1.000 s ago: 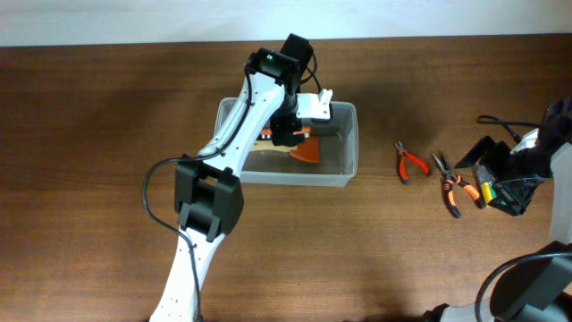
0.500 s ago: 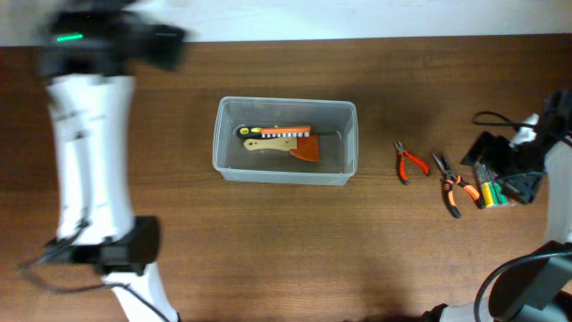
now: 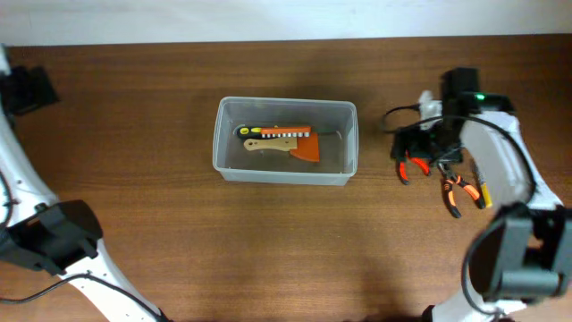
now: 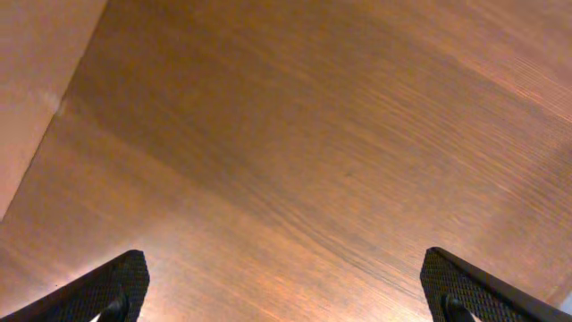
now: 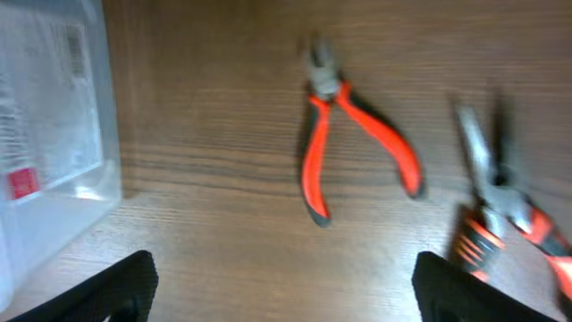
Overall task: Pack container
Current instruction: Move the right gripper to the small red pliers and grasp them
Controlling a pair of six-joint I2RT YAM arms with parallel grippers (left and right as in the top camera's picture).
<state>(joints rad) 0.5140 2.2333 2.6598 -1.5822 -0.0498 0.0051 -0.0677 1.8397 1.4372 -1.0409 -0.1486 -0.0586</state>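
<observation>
The clear container (image 3: 350, 143) stands mid-table and holds a wood-handled orange scraper (image 3: 290, 146), an orange bit strip and a yellow-black tool. Its corner shows at the left of the right wrist view (image 5: 54, 134). My right gripper (image 5: 281, 291) is open and empty, hovering just short of the small red pliers (image 5: 335, 134). From overhead it (image 3: 429, 143) sits over those pliers (image 3: 411, 168), right of the container. My left gripper (image 4: 286, 295) is open and empty over bare table at the far left (image 3: 22, 89).
Orange-black long-nose pliers (image 3: 456, 192) lie right of the red ones and also show in the right wrist view (image 5: 509, 219). A small yellow tool (image 3: 486, 193) lies beside them. A black cable (image 3: 398, 114) loops near the right arm.
My left arm has swung from above the container to the far left edge. My right arm has moved from the right edge leftwards to above the red pliers.
</observation>
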